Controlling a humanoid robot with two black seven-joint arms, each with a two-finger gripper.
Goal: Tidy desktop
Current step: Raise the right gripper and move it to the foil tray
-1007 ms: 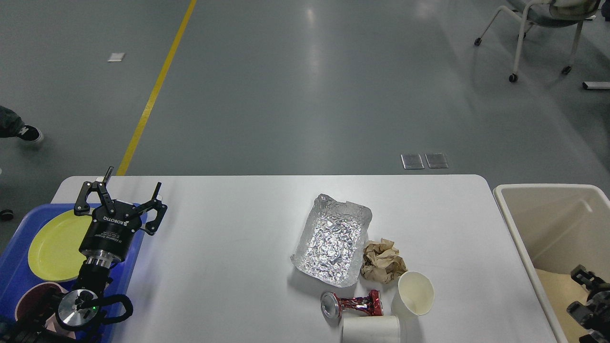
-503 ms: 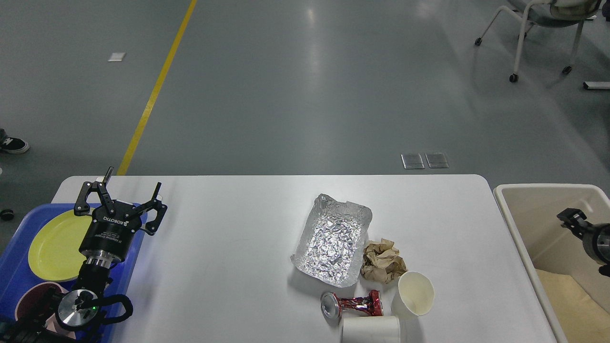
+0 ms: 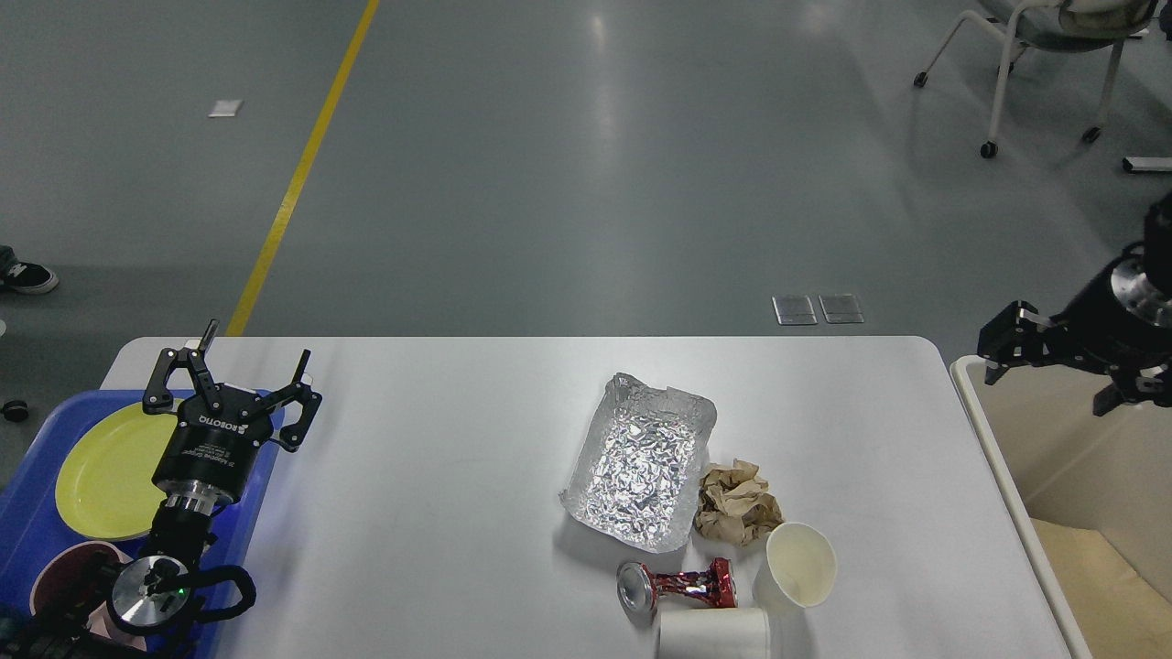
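Left gripper (image 3: 252, 352) is raised above the blue tray (image 3: 27, 513), fingers spread apart and pointing away from the robot, holding nothing. Right gripper (image 3: 1048, 371) hovers over the beige bin (image 3: 998, 458) (fingers apart, empty). Between tray and bin lies the desktop (image 3: 439, 476), carrying a foil tray (image 3: 636, 462) and paper cup (image 3: 799, 563).

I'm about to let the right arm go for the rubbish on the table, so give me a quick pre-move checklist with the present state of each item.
1. Right gripper empty, jaws apart: ok.
2. Left gripper open, parked over the blue plastic tray, away from the rubbish: ok.
3. Large beige plastic bin open beside the white rectangular desktop: ok.
4. Crumpled brown paper ball free to lift: cannot tell, it touches the crinkled foil tray.
5. Crushed red can lying between two white paper cups: crowded, not ok.
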